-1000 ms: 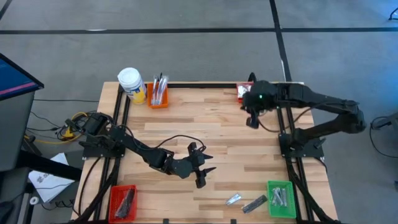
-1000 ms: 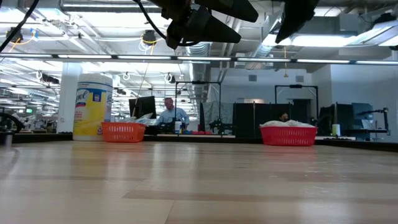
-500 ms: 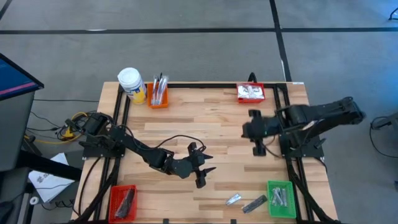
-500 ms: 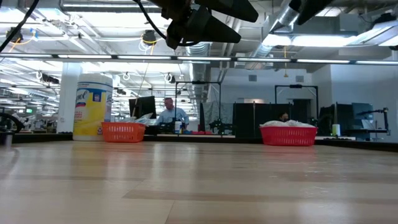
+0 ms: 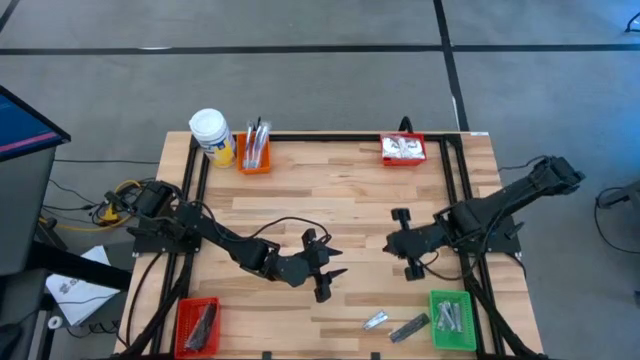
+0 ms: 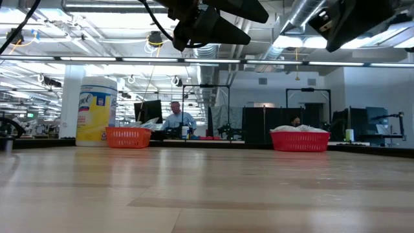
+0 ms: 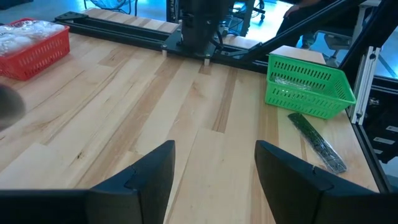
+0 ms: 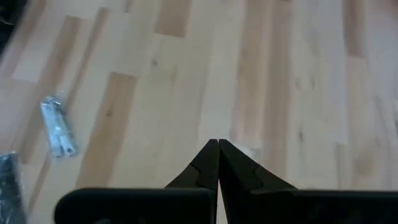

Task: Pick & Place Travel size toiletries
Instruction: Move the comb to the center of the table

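Observation:
A silvery sachet (image 5: 375,320) and a dark grey flat bar (image 5: 408,327) lie flat on the table near its front edge, just left of the green bin (image 5: 452,320). The right wrist view shows the sachet (image 8: 59,127) and one end of the bar (image 8: 6,180). My right gripper (image 5: 395,243) hangs shut and slanting down over bare wood (image 8: 217,149), well short of both, touching nothing. Over the table's middle, my left gripper (image 5: 325,272) is open with nothing between its fingers (image 7: 214,168). In its wrist view the bar (image 7: 317,142) lies beside the green bin (image 7: 308,84).
A red bin (image 5: 403,149) of white packets stands at the far right and an orange bin (image 5: 253,155) with toothbrushes at the far left, next to a white-capped yellow jar (image 5: 211,135). Another red bin (image 5: 198,325) sits at the near left. Black rails frame the table.
My right gripper has swung from beside the far red bin toward the table's near edge and come down, rolling somewhat on the way; it has stayed shut. The sachet and the bar have not moved.

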You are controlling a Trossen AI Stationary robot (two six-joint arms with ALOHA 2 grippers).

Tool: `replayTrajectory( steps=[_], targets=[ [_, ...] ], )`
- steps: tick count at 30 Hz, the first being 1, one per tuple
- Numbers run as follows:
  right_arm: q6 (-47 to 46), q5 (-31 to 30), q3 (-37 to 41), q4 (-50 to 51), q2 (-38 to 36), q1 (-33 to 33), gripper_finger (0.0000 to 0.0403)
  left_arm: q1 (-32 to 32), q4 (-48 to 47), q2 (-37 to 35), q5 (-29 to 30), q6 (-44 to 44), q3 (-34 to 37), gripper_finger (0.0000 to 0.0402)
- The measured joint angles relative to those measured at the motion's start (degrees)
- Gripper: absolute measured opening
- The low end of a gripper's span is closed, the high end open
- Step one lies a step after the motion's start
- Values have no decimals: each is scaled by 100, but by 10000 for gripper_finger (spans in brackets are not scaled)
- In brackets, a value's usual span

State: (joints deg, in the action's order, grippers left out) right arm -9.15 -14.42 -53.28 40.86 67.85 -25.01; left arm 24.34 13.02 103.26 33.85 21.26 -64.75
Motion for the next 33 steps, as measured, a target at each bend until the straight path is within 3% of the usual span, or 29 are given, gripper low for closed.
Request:
replayTrajectory(
  steps=[7, 15, 24, 33],
  targets=[
    [37, 103, 442, -670, -2, -595, 0, 1, -4, 0, 2, 0, 0, 213],
    [113, 984, 843, -1484, 51, -1450, 0, 0, -9, 0, 2, 0, 0, 213],
    [130, 1339, 962, -1994, 54, -2022, 0, -22, -2, 0, 2, -1, 0, 213],
    [-99, 2346, 953, -2094, 1129, -2357, 0, -64, -13, 0, 2, -2, 0, 213]
  ],
)
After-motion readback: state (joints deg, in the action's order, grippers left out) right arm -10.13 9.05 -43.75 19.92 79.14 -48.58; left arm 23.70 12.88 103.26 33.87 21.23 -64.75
